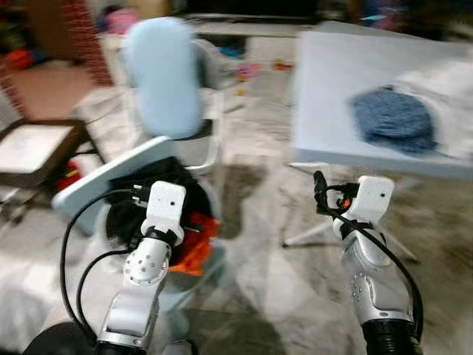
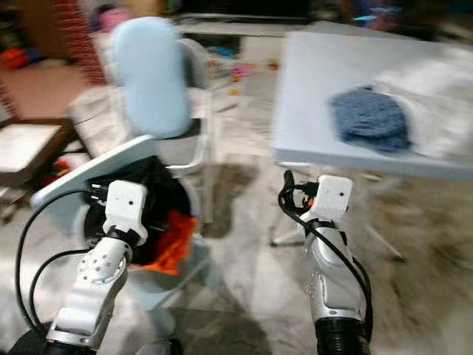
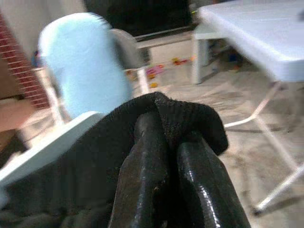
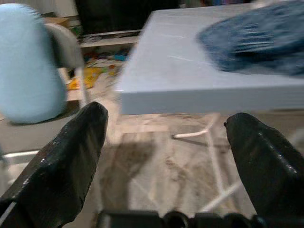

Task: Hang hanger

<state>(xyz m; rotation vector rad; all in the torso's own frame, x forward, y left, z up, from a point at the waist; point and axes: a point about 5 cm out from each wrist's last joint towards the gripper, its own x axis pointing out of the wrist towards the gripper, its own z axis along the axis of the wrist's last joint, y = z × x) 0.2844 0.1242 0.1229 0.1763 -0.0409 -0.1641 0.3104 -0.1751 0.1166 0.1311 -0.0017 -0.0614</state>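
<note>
We see a round white basket point(image 1: 194, 277) on a pale blue chair in front of us, low on our left side. It holds dark clothes and something orange point(image 1: 198, 240), and the orange thing pokes out at the side nearest the middle of the room. A flat pale board point(image 1: 111, 174) stands tilted behind the basket. Our left gripper point(image 3: 164, 156) is over the basket, and its two black fingers are pressed together on a fold of black cloth point(image 3: 185, 116). The cloth is dark and knitted, and it drapes over the fingertips and hangs down around them. We cannot make out a hanger in these blurry pictures, so we cannot say where it is or how it looks. Our right gripper point(image 4: 171, 142) is spread wide with nothing between its fingers, and it is held above the floor near the white table point(image 1: 325, 89). A blue cloth point(image 1: 392, 118) lies in a heap on the table, with something white point(image 1: 451, 81) beside it. Behind the basket stands a chair with a big light blue cushion point(image 1: 162, 74) on its back. The floor point(image 1: 259, 222) is pale and marbled.
</note>
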